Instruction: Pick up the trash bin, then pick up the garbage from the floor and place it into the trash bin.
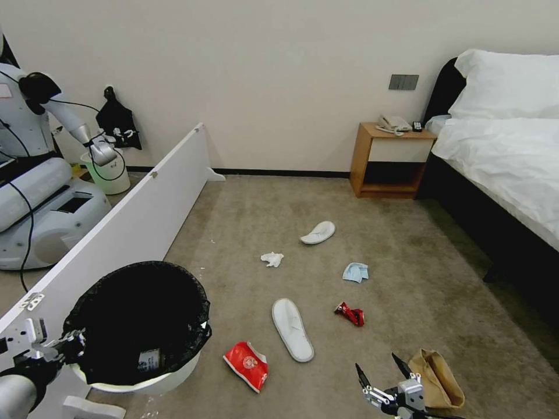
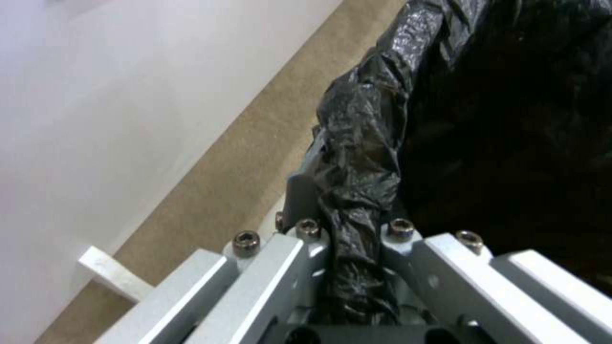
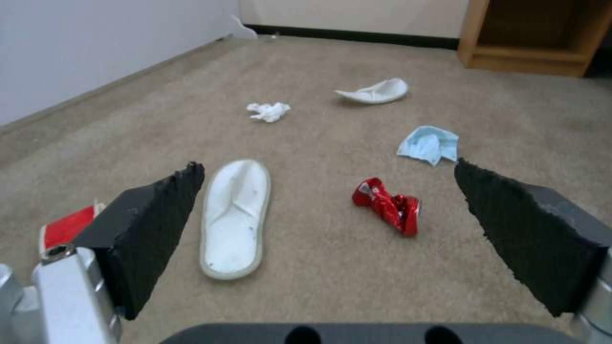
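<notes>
Between the closed fingers of the left gripper (image 2: 354,229): the liner-wrapped rim of the trash bin (image 1: 140,326), clamped, the bin tilted and held beside a white board (image 1: 134,227). Right gripper (image 1: 381,372): fingers spread wide, holding nothing, low over the carpet. Beyond its fingertips: near slipper (image 3: 234,217) ahead of the left finger, crushed red can (image 3: 387,205) between both fingers' lines, light-blue mask (image 3: 429,144) ahead of the right finger, tissue (image 3: 268,111) and second slipper (image 3: 375,91) farther off. Beside its left finger: red snack packet (image 1: 247,365). Just beside its right finger: brown paper bag (image 1: 438,378).
</notes>
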